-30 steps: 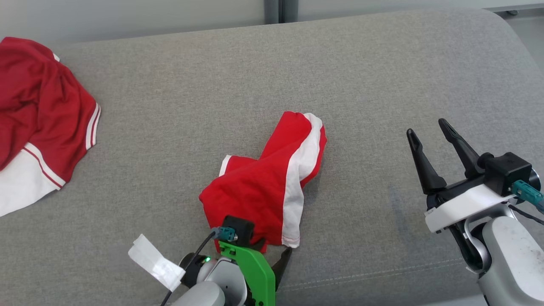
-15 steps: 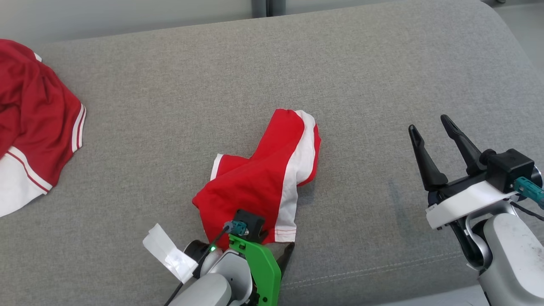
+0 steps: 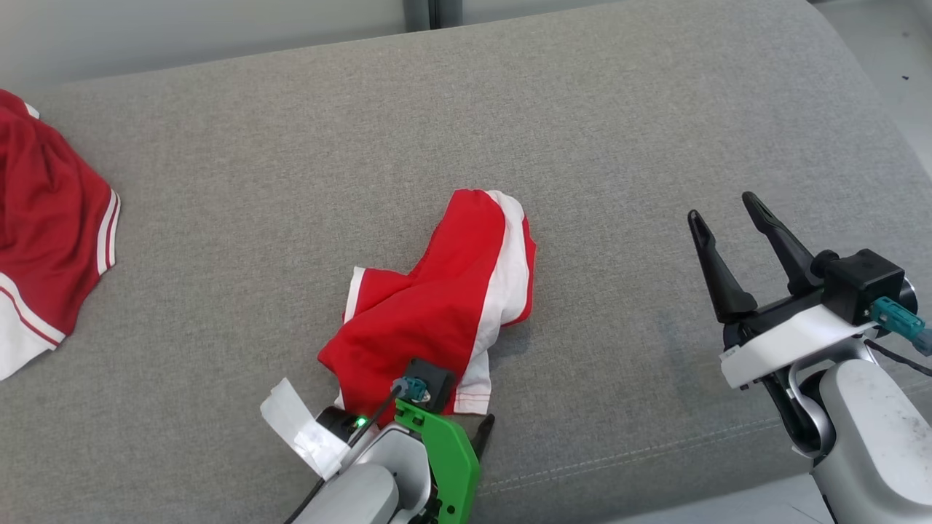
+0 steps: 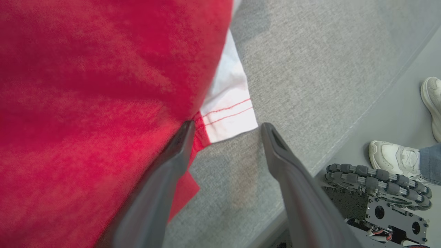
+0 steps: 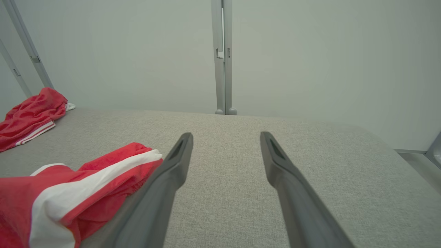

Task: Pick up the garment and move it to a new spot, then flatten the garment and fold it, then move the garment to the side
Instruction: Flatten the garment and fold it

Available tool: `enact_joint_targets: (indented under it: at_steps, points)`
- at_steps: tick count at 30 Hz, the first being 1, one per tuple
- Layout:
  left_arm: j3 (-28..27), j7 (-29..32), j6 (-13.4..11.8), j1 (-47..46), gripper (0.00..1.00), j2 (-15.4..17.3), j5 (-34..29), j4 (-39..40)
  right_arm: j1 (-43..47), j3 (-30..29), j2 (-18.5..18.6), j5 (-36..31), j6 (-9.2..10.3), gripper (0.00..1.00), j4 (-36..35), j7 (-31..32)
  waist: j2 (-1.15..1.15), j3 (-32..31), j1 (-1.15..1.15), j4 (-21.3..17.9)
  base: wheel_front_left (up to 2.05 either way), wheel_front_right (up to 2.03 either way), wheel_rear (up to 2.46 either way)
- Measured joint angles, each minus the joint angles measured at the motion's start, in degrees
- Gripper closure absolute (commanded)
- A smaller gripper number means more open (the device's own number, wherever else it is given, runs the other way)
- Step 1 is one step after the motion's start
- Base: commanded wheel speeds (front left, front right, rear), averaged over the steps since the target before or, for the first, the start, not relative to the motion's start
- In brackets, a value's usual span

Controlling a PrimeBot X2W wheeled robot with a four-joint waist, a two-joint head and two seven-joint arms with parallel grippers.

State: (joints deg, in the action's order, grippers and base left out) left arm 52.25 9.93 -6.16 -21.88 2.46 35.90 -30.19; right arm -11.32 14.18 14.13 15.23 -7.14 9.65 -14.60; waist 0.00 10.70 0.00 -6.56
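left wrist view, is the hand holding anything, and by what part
Nothing is held: the left hand is open at the red and white fabric garment's hem corner.

- Cut off at the left picture edge: second red garment (image 3: 51,218).
- Hidden under the left end effector (image 4: 227,125): near hem of the garment (image 3: 437,306).
- Cropped by the edge: a person's shoe (image 4: 432,100).
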Motion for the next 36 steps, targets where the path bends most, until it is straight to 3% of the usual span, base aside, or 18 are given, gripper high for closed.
enact_joint_targets:
  at_steps: [6,8,9,10,11,21,26,32,36]
  points:
    - [1.3,-0.5,0.0,-1.7,0.0,-0.8,-2.5,-2.7,0.0,-0.9,0.1,0.7,0.0,0.0,0.0,0.0,0.0,0.0,0.0,-0.6,0.0,0.0,0.0]
    - [1.2,-0.9,0.0,-1.9,0.5,-1.1,-2.8,-3.5,0.0,-0.9,0.1,0.8,0.0,0.0,0.0,0.0,0.0,0.0,0.0,-0.7,0.0,0.0,0.0]
    - [1.1,-1.1,0.0,-2.1,0.61,-1.1,-2.9,-3.9,0.0,-0.9,0.1,0.8,0.0,0.0,0.1,0.0,0.0,0.0,0.0,-0.7,0.0,0.0,0.0]
    - [0.9,-1.3,0.0,-2.3,0.91,-1.2,-2.9,-4.3,0.0,-1.0,0.1,0.8,0.0,0.0,0.1,0.0,0.0,0.0,0.0,-0.7,0.0,0.0,0.0]
    - [0.7,-1.4,0.0,-2.5,1.0,-1.2,-2.9,-4.7,0.0,-1.0,0.1,0.8,0.0,0.0,0.1,0.0,0.0,0.0,0.0,-0.7,0.0,0.0,0.0]
    - [-0.1,-2.0,0.1,-3.0,1.0,-1.4,-0.7,-4.7,0.1,-3.0,0.3,1.0,0.0,0.0,0.1,0.0,0.0,-0.1,0.01,0.9,0.0,0.0,0.0]
    - [-1.6,-2.4,2.9,-1.7,1.0,-0.8,3.8,-0.7,0.6,-3.6,0.8,1.0,0.0,0.0,0.2,0.0,0.0,-0.5,0.01,2.6,0.0,0.0,0.0]
    - [-1.7,0.1,6.7,0.7,1.0,1.2,6.3,5.2,2.7,-3.0,2.0,1.4,0.0,0.0,1.1,0.0,0.0,-1.3,0.01,5.3,0.0,0.0,0.0]
    - [-3.4,0.9,6.7,1.7,1.0,5.0,7.6,8.8,3.7,-2.1,2.5,2.1,0.0,0.0,1.8,0.0,0.0,-2.0,0.0,7.6,0.0,0.0,0.0]
